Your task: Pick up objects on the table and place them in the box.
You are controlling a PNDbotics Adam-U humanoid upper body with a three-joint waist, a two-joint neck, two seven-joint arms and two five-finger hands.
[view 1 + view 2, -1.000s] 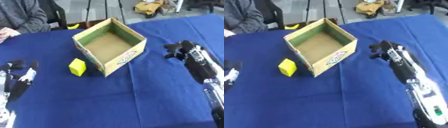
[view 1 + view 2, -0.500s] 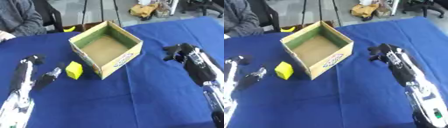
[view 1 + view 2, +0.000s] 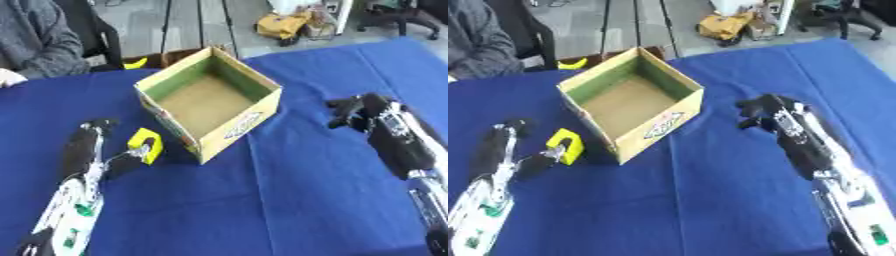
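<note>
An open cardboard box (image 3: 238, 129) with green inner walls stands on the blue table, turned cornerwise; nothing shows inside it. A small yellow block (image 3: 144, 145) lies just left of the box's near corner. My left hand (image 3: 86, 148) is beside the block on its left, open, fingers pointing away from me. Its thumb reaches to the block's lower left edge. My right hand (image 3: 773, 114) hangs to the right of the box, fingers loosely spread towards it and holding nothing.
A blue cloth (image 3: 289, 200) covers the table. A person in a grey sleeve (image 3: 39, 42) sits at the far left, with a hand (image 3: 9, 77) resting on the table edge. A chair, tripod legs and a yellow bag (image 3: 282, 25) stand beyond the table.
My left arm has come forward from the lower left corner up to the yellow block. The right hand has barely moved. The view has shifted slightly.
</note>
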